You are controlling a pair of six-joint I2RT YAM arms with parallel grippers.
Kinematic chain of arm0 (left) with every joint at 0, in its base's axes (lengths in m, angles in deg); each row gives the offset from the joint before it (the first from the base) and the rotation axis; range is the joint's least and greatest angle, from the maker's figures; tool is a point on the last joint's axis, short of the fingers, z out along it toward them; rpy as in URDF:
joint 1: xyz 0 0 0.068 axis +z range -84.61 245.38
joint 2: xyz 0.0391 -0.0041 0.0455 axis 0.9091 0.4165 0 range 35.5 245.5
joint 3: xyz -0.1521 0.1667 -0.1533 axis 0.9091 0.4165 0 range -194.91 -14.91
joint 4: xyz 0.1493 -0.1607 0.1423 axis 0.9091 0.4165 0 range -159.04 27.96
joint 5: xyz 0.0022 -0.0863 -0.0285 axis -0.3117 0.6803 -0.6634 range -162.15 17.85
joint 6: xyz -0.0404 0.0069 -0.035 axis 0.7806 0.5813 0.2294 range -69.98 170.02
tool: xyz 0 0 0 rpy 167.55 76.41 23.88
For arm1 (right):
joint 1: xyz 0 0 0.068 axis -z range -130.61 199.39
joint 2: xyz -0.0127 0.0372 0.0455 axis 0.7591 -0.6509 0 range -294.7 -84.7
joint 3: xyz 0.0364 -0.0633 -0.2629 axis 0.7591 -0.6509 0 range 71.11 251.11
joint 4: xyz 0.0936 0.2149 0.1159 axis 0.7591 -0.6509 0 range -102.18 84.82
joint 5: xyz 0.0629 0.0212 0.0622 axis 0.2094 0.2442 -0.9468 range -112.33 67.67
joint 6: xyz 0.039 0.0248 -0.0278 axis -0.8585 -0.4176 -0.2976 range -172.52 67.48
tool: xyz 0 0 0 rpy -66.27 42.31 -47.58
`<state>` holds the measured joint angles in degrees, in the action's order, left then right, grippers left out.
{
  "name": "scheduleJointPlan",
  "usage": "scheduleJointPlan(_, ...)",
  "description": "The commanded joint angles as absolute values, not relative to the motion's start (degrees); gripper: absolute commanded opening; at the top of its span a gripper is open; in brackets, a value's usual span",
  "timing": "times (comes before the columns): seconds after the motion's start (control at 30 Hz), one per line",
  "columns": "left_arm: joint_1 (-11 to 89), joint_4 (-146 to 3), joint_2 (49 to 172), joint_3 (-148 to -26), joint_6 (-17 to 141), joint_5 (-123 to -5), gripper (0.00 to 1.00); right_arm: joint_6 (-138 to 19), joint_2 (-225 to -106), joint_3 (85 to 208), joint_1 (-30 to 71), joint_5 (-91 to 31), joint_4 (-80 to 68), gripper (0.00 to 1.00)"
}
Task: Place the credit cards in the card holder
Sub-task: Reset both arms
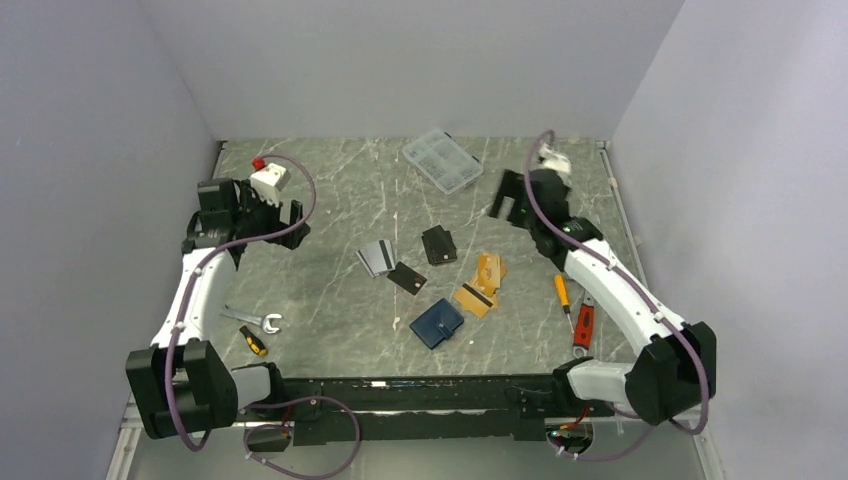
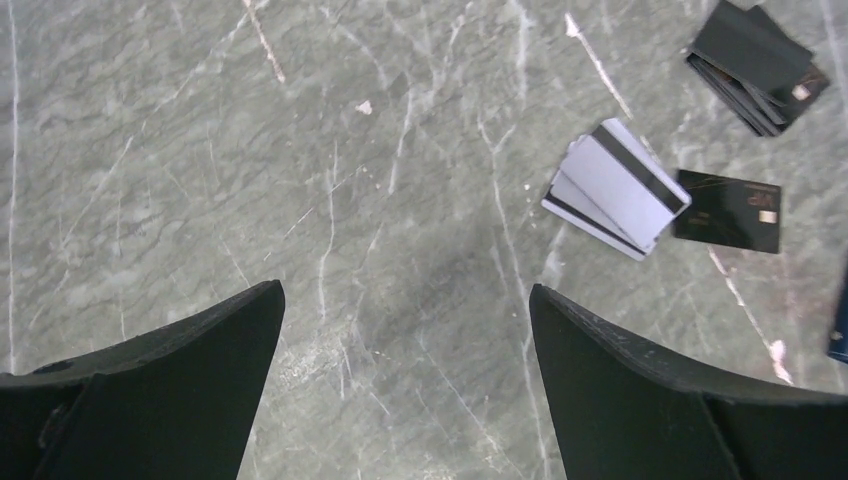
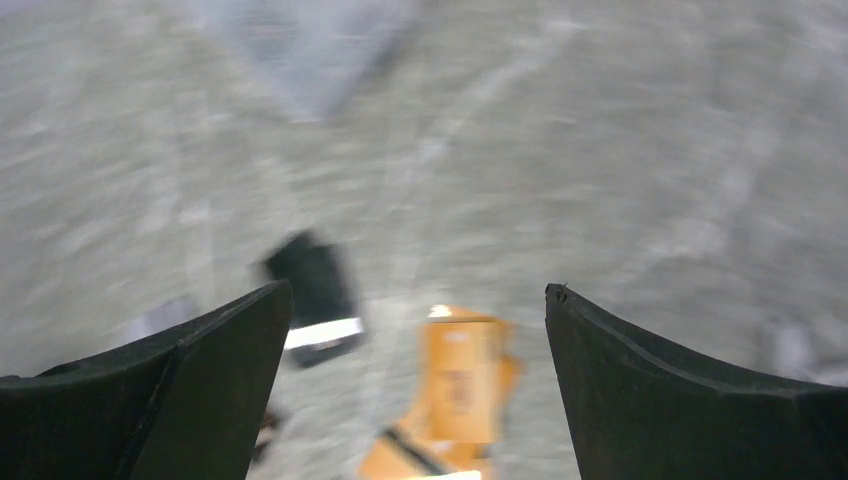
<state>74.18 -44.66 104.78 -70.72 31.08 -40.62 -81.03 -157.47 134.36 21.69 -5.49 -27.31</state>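
1. left fingers (image 2: 200, 350): spread wide, empty, over bare counter (image 2: 300, 150) on the left side.
2. right fingers (image 3: 215, 345): also wide and empty, far right; the wrist view is blurred.
3. credit cards lie loose mid-counter, between the 2 arms and touching neither: silver-grey stack (image 1: 376, 257), black card (image 1: 407, 277) just beside it, black stack (image 1: 438, 244) behind, orange-gold cards (image 1: 483, 280) to the right.
4. silver-grey stack sits ahead-right of the left fingers, outside their gap.
5. card holder (image 1: 437, 322): on the counter nearer the bases than the cards, just beside the orange-gold cards.
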Motion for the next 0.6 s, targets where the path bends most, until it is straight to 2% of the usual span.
scheduleJointPlan(0.0, 74.3, -61.8, 104.1, -63.5, 34.5, -42.4, 1.0, -73.9, -152.3, 119.2, 33.9, -2.1, -13.6, 0.99)
scheduleJointPlan(0.13, 74.5, -78.1, 104.0, -51.4, 35.5, -39.5, 0.99, -71.0, -149.8, 107.3, 39.6, 9.0, -1.0, 0.99)
scheduleJointPlan(0.37, 74.6, -102.7, 110.7, -41.9, 39.0, -39.1, 0.99, -68.1, -149.3, 92.8, 46.6, 11.3, 23.2, 0.99)
scheduleJointPlan(0.47, 75.1, -107.4, 115.0, -41.5, 41.0, -39.9, 0.99, -66.6, -151.0, 87.7, 48.0, 9.0, 35.8, 0.99)
scheduleJointPlan(0.57, 76.3, -104.3, 116.0, -43.6, 41.2, -38.0, 0.99, -65.3, -156.1, 86.5, 48.9, 8.0, 42.5, 0.99)
